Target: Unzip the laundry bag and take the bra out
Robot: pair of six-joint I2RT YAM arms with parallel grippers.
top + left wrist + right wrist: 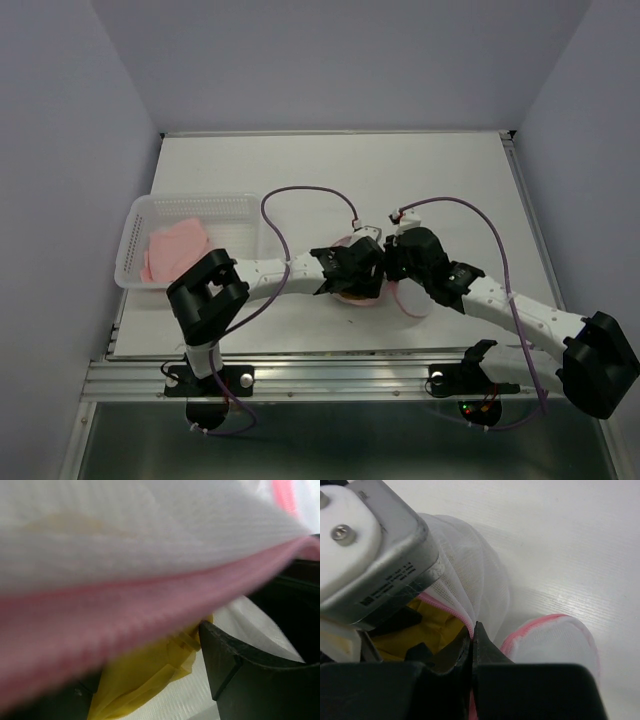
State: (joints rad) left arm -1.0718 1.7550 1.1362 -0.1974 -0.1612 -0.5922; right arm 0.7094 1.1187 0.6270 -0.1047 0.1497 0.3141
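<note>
Right wrist cam: right fingers (473, 631) clenched on pink trim (444, 607) of laundry bag (470, 575), yellow bra (437, 626) inside. Left fingers (362, 272) at bag, can't tell grip.

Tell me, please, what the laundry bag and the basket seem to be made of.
The laundry bag looks like fine translucent white mesh fabric, its tiny holes visible, edged with pink zipper trim. The basket is probably rigid white plastic, judging by its perforated walls.

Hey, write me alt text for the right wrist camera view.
The right pincer pinches the pink-trimmed edge of the translucent white mesh laundry bag, which gapes open over yellow fabric inside. A grey and white boxy housing fills the upper left, with the white table behind.
</note>
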